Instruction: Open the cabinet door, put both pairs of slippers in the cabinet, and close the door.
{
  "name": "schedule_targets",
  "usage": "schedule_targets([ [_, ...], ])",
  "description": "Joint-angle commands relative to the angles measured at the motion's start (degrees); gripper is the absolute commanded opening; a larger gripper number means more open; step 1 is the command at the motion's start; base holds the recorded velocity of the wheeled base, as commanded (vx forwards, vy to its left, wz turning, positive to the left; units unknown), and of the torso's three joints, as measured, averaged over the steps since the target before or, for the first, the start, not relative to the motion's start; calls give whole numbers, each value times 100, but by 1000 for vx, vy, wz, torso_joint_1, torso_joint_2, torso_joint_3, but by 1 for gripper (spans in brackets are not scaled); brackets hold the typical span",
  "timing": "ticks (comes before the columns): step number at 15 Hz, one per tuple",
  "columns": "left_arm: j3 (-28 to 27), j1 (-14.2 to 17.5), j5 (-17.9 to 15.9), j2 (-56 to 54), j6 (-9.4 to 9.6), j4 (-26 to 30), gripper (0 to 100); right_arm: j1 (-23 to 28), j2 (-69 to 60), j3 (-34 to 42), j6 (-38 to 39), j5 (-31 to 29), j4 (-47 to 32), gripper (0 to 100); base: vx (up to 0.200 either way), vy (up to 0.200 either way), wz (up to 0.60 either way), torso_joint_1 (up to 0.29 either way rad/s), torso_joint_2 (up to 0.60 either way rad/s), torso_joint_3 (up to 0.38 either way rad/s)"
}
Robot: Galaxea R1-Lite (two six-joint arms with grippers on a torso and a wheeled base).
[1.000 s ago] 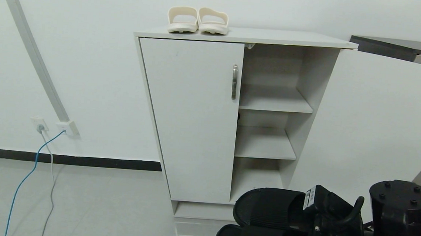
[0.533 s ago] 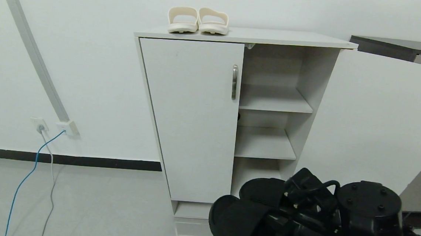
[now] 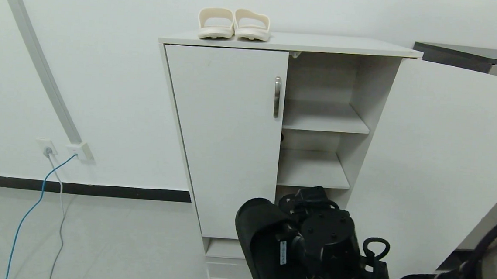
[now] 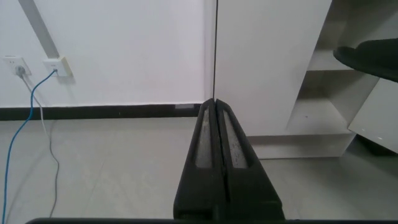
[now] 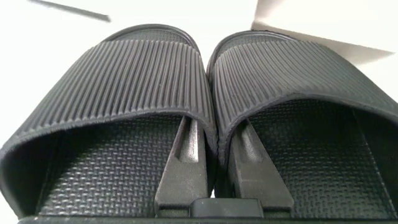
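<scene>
White cabinet (image 3: pixel 281 41) against the wall, left door (image 3: pixel 226 142) shut, right door (image 3: pixel 440 148) swung wide open. Inside the open half, an upper shelf (image 3: pixel 324 118) and a middle shelf (image 3: pixel 312 170); bottom compartment mostly hidden behind the right arm. On the cabinet's top, toward its left end, a pair of cream slippers (image 3: pixel 233 24) side by side.

Black slippers (image 3: pixel 259 236) held low in front of the cabinet, before the shut door's lower corner and the bottom opening, close to level, toes toward the cabinet and to the left. Right jaws clamped on the black slippers, one of the fingers (image 5: pixel 186 155) under each strap, pinching the two touching inner sides. Left jaws pressed together, holding nothing, above the floor, pointing toward the shut door's edge. Wall sockets (image 3: pixel 80 150) and trailing cables (image 3: pixel 29 216) off to the left.

Compared with a second ago: right arm and black slippers shifted leftward and nearer the bottom opening, slippers turned from toes pointing left to toes pointing more toward the cabinet; cream slippers and both doors unchanged.
</scene>
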State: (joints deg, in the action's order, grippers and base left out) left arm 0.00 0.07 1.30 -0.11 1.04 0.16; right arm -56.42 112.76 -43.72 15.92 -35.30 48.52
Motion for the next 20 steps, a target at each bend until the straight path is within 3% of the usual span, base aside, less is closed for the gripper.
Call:
schedule_targets([
  [1, 0, 1, 1, 11, 2, 2, 0, -18, 598, -462, 8, -600, 8, 0, 0, 0, 0, 0, 0, 0],
  [4, 0, 1, 1, 11, 11, 2, 0, 122, 861, -744, 8, -1312, 44, 0, 0, -67, 0, 1, -1, 1],
  [10, 0, 1, 1, 20, 11, 2, 0, 518, 1011, -744, -1, -1339, 237, 0, 0, -200, 0, 5, 0, 3],
  [15, 0, 1, 1, 11, 2, 2, 0, 614, 1195, -744, 8, -1330, 290, 0, 0, 0, 0, 0, 0, 0],
  [20, -9, 1, 10, 11, -7, 2, 0, 685, 1793, -832, -168, -1137, 1046, 0, 0, 0, 0, 0, 0, 0],
])
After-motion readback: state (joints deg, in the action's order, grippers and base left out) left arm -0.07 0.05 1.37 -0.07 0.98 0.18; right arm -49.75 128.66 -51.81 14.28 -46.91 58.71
